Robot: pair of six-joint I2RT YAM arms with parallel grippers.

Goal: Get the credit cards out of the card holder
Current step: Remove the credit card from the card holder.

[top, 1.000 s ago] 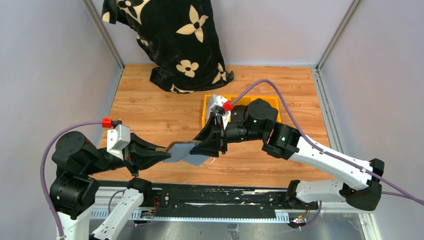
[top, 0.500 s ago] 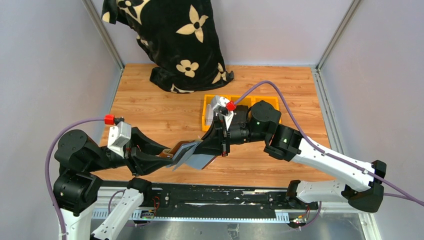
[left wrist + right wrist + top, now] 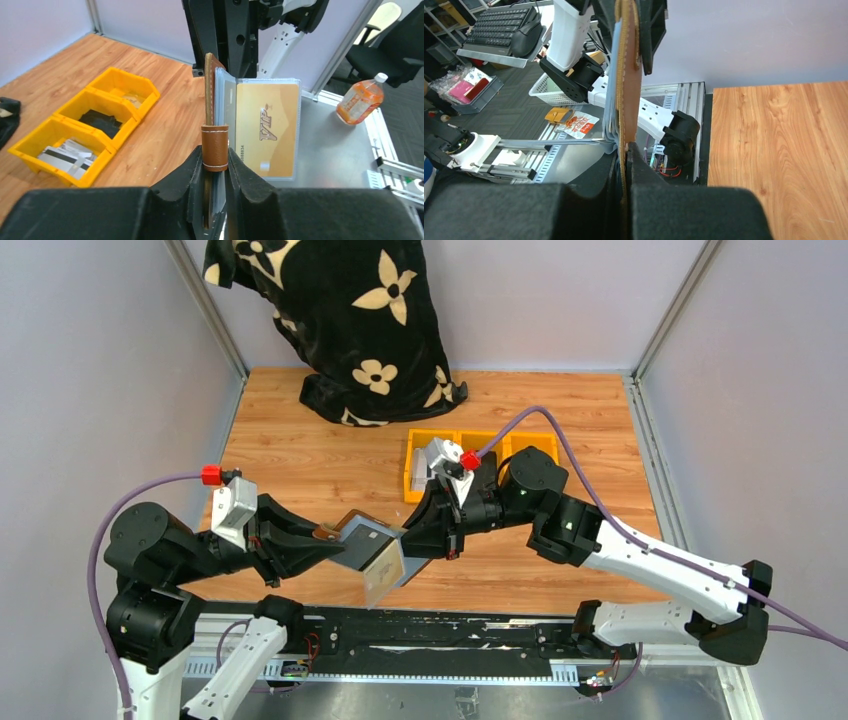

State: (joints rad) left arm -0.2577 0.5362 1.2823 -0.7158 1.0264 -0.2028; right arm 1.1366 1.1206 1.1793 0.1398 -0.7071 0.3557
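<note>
The brown card holder (image 3: 352, 523) hangs open in the air between both arms, near the table's front edge. My left gripper (image 3: 335, 543) is shut on its tab end; the tab (image 3: 215, 148) sits pinched between the fingers, the cover (image 3: 214, 85) standing upright. A clear sleeve with a gold credit card (image 3: 267, 130) fans out to the right and dangles low in the top view (image 3: 384, 570). My right gripper (image 3: 408, 540) is shut on the opposite brown cover (image 3: 629, 75), seen edge-on, with the grey sleeves (image 3: 611, 100) beside it.
A row of yellow bins (image 3: 480, 443) stands behind the right arm; in the left wrist view the near bin (image 3: 30, 145) holds pale cards (image 3: 65, 155) and the middle one a black object (image 3: 100, 120). A black flowered cloth (image 3: 340, 320) fills the back left corner.
The right gripper closed on the cover and moved slightly toward the front. The holder spread open and the gold card's sleeve dropped down. The left gripper loosened briefly and gripped again.
</note>
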